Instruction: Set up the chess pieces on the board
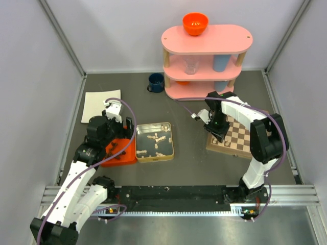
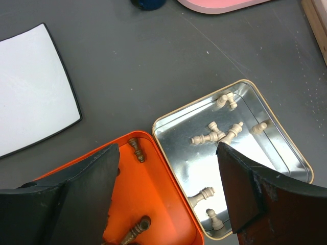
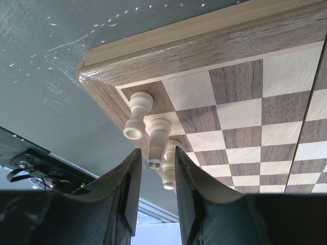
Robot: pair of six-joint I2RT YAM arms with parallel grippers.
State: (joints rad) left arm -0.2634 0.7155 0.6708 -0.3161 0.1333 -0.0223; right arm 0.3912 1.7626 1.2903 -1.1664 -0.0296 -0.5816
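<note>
The board (image 1: 240, 138) lies at the right, and my right gripper (image 1: 218, 131) is low over its near-left corner. In the right wrist view three pale chess pieces stand in a row along the board's (image 3: 245, 102) edge squares. The jaws of my right gripper (image 3: 158, 153) stand narrowly open, flanking the middle piece (image 3: 157, 140) with a small gap. My left gripper (image 2: 168, 153) hangs wide open and empty above the orange tray (image 2: 158, 194) and the tin (image 2: 286, 138). Dark pieces (image 2: 136, 149) lie in the tray and several pale pieces (image 2: 217, 133) lie in the tin.
A pink shelf unit (image 1: 207, 56) with an orange bowl (image 1: 195, 23) on top stands at the back. A blue mug (image 1: 156, 81) sits to its left. A white pad (image 1: 100, 105) lies at the far left. The orange tray (image 1: 120, 153) and tin (image 1: 155, 142) sit side by side.
</note>
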